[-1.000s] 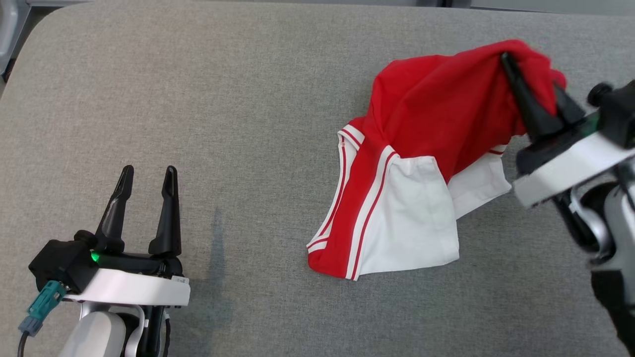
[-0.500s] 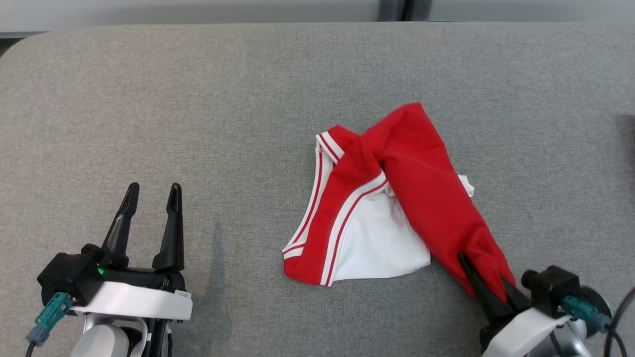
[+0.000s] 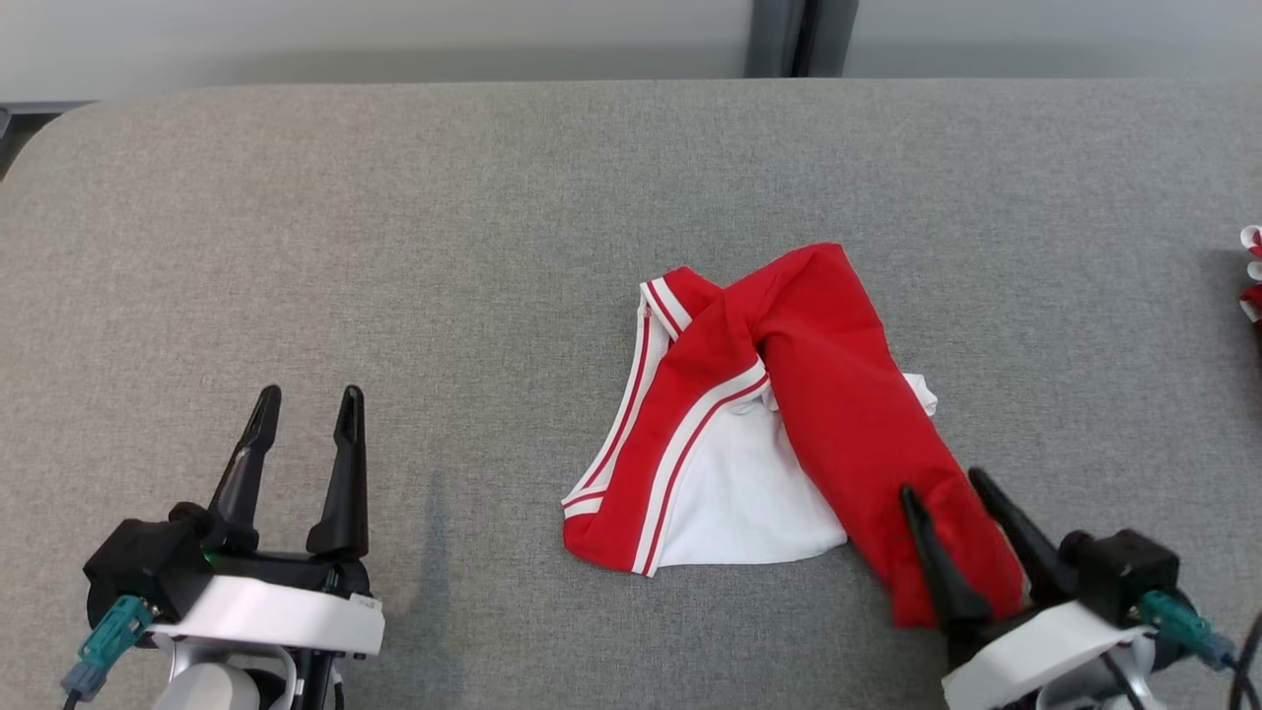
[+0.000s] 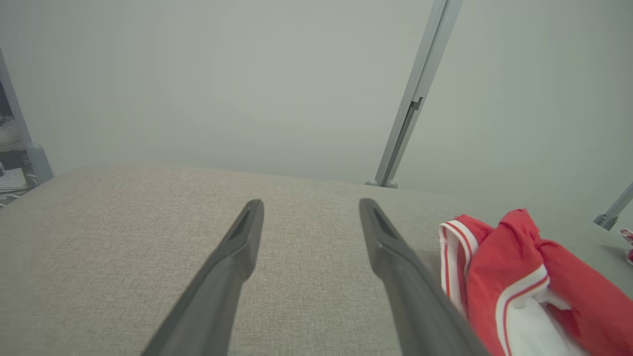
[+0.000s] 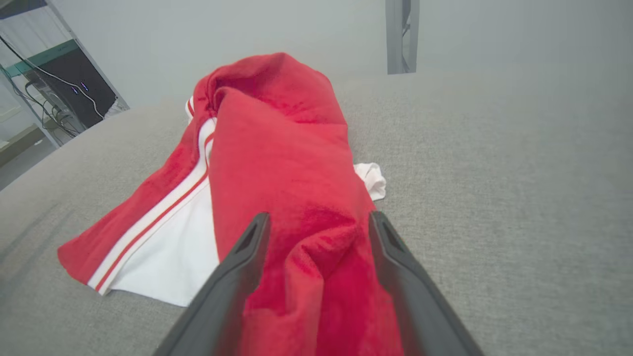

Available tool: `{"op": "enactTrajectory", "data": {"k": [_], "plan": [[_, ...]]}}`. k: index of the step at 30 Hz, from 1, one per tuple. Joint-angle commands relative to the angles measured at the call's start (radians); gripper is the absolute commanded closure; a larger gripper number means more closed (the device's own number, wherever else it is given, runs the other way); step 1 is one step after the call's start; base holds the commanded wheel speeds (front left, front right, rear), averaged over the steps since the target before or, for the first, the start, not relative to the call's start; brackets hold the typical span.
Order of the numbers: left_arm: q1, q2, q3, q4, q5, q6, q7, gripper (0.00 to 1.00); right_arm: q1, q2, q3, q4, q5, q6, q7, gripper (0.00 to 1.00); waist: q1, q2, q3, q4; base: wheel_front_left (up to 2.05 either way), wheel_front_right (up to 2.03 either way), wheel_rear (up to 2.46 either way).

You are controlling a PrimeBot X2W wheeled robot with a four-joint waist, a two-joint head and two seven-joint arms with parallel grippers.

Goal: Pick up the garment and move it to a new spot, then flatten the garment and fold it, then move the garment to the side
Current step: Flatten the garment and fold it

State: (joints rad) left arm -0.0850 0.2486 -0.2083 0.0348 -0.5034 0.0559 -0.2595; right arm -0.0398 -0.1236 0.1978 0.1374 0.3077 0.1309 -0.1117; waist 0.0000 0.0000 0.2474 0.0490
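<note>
Lying crumpled on the grey woven-fabric table top, right of its middle, the red and white soft cloth garment is a twisted heap, not a flat sheet. A thick red roll runs on a slant from the far middle down toward the robot's right. Its near end sits between the two dark fingers of the right gripper. Those jaws stand wide apart on either side of the roll and pinch nothing that I can see, so the cloth lies loose there, not gripped; the right wrist view likewise has red fabric bulging up between spread fingers. A white panel edged with red and white stripes fans out from under the roll toward the robot's left. Its pointed corner is the part nearest the left gripper, which is wide open, empty and well apart from the cloth. The roll's long axis runs nearly in line with the right gripper's fingers, leading away from it, and the right arm is much the nearer. Flattening would likely call for the left arm to reach across to the striped corner while the right takes the roll's end and draws it outward.
</note>
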Motion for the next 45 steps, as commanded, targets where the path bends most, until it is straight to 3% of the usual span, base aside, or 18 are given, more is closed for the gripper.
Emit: {"op": "enactTrajectory", "data": {"k": [1,11,21,34,45], "plan": [[0.000,0.009,0.004,-0.002,-0.003,0.007,0.000,0.00,-0.013,0.001,-0.008,-0.009,-0.002,0.000,-0.008,0.00,0.0000,0.0000,-0.004,-0.001,0.00,0.00,0.00],[0.018,0.019,0.015,-0.030,0.039,0.032,-0.003,0.00,-0.078,-0.021,-0.125,-0.107,-0.009,0.000,-0.039,0.00,0.0000,0.0000,-0.031,-0.009,0.00,0.00,0.00],[0.072,0.024,0.009,-0.039,0.058,0.038,-0.003,0.00,-0.042,-0.017,-0.194,-0.141,-0.024,0.000,-0.013,0.00,0.0000,0.0000,-0.062,-0.013,0.00,0.00,0.00],[0.070,0.032,-0.010,-0.038,0.054,0.040,0.015,0.00,-0.027,-0.013,-0.203,-0.151,-0.029,0.000,0.002,0.00,0.0000,0.0000,-0.063,-0.008,0.00,0.00,0.00],[0.038,0.024,-0.021,-0.045,0.049,0.031,0.012,0.00,-0.084,-0.075,-0.182,-0.108,0.006,0.000,0.029,0.00,0.0000,0.0000,-0.022,0.032,0.00,0.00,0.00]]}}
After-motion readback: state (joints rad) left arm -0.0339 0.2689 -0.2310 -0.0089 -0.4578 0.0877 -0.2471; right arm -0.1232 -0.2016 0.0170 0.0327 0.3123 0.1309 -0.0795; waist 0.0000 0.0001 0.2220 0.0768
